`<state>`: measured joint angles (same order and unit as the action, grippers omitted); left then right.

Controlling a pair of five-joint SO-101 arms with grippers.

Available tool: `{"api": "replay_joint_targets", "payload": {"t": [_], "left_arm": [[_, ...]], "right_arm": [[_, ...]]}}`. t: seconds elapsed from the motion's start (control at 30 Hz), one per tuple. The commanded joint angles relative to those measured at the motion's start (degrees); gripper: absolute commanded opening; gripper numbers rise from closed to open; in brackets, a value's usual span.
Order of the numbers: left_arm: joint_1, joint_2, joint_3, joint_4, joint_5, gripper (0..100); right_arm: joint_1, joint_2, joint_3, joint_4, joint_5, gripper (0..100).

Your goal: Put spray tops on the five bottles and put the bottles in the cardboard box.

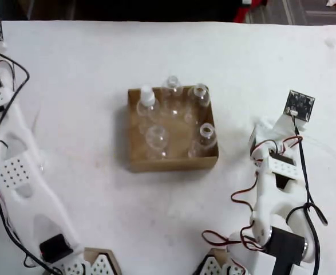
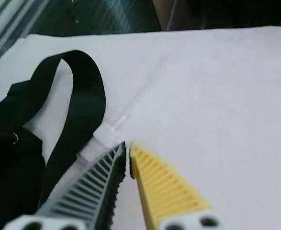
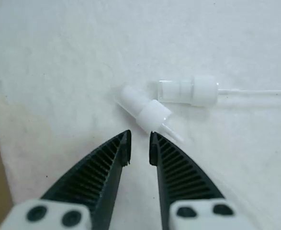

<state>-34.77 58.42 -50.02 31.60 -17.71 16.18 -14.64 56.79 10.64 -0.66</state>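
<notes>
The cardboard box (image 1: pixel 132 134) stands mid-table with five clear bottles upright in it. The bottle at its far left corner (image 1: pixel 147 100) wears a white spray top; the other bottles (image 1: pixel 172 91) (image 1: pixel 198 95) (image 1: pixel 156 137) (image 1: pixel 205 135) have bare necks. Two spray tops lie on the table before my right gripper (image 3: pixel 139 143): a bare white one (image 3: pixel 145 111) just beyond the fingertips, and one under a clear cap (image 3: pixel 188 91) with its thin tube (image 3: pixel 255 91) stretched out. That gripper is slightly open and empty. My left gripper (image 2: pixel 128 149) is shut on nothing, low over the table.
A black strap (image 2: pixel 85 96) and dark cloth lie at the table's edge beside my left gripper, with a small clear-white piece (image 2: pixel 106 130) just past its tips. The right arm (image 1: pixel 273 172) stands right of the box, the left arm (image 1: pixel 19 177) along the table's left side.
</notes>
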Motion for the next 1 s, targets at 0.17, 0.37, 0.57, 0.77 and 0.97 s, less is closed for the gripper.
{"api": "replay_joint_targets", "payload": {"t": [0.17,0.37,0.57,0.77,0.97], "left_arm": [[-4.53,27.82,-38.51,-14.24,-1.14,2],[-5.85,35.21,-42.37,-18.9,-3.08,2],[-5.49,22.99,-45.8,15.38,12.4,2],[-0.84,7.69,-45.45,41.58,13.63,2],[2.33,3.03,-45.36,72.18,5.98,2]], "right_arm": [[-1.19,-0.13,-1.76,-1.27,0.62,5.2],[-1.71,-0.13,-1.76,-1.27,0.7,5.2],[-1.71,-0.13,-1.76,-1.27,0.7,5.2],[-1.71,-0.13,-1.76,-1.27,0.7,5.2],[-1.71,-0.13,-1.76,-1.36,0.7,5.2]]}}
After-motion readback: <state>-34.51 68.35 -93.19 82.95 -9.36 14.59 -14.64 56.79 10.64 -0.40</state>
